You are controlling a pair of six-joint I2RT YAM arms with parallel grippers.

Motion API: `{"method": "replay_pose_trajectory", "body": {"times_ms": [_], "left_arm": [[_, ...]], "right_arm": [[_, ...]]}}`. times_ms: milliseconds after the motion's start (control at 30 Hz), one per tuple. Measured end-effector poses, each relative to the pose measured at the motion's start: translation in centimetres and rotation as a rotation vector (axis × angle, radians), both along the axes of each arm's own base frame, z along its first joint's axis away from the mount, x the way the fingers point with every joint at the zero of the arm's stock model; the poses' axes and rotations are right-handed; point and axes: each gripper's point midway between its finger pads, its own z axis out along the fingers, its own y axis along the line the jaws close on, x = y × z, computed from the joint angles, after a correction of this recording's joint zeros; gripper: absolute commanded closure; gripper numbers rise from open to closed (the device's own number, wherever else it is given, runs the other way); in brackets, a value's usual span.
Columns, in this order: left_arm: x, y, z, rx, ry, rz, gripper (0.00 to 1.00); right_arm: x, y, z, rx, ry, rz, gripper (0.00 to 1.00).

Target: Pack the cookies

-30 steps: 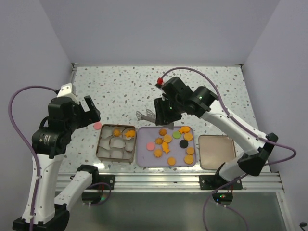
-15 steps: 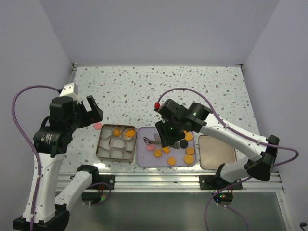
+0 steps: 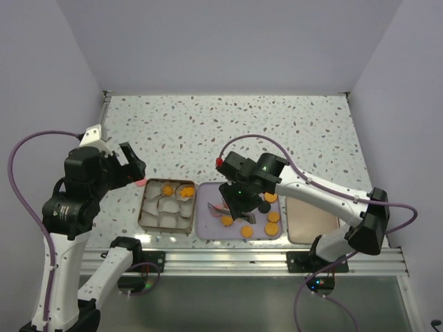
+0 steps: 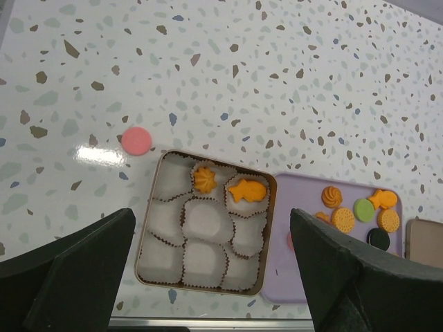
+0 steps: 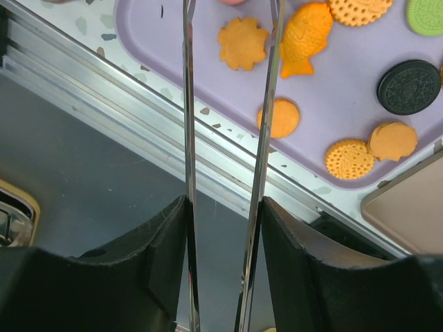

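Orange cookies (image 3: 271,227) lie on the purple tray (image 3: 206,228), with a black disc (image 5: 408,81) and a green one (image 5: 426,15). The tin (image 3: 143,207) of white paper cups holds a swirl cookie (image 4: 203,179) and a fish cookie (image 4: 248,191). One pink cookie (image 4: 136,140) lies on the table left of the tin. My right gripper (image 3: 237,199) is low over the tray, holding metal tongs (image 5: 266,104) whose blades pass a flower cookie (image 5: 242,43) and a fish cookie (image 5: 304,38); their tips are out of view. My left gripper (image 4: 211,214) hangs open high above the tin.
A brown tin lid (image 3: 311,218) lies right of the tray. An aluminium rail (image 5: 138,117) runs along the table's near edge, just below the tray. White walls close in the left, back and right sides.
My right arm has swung down and toward the near side, bringing the tongs lower over the tray. The left arm has barely shifted.
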Motion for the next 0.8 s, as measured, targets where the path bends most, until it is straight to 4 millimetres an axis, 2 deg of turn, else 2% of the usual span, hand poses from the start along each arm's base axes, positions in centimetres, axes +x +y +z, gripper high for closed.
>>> {"method": "replay_pose_trajectory", "body": {"times_ms": [800], "left_arm": [[-2.2, 0.4, -0.1, -0.005, -0.002, 0.014, 0.0]], "right_arm": [[-1.4, 0.7, -1.6, -0.066, 0.032, 0.034, 0.52]]}}
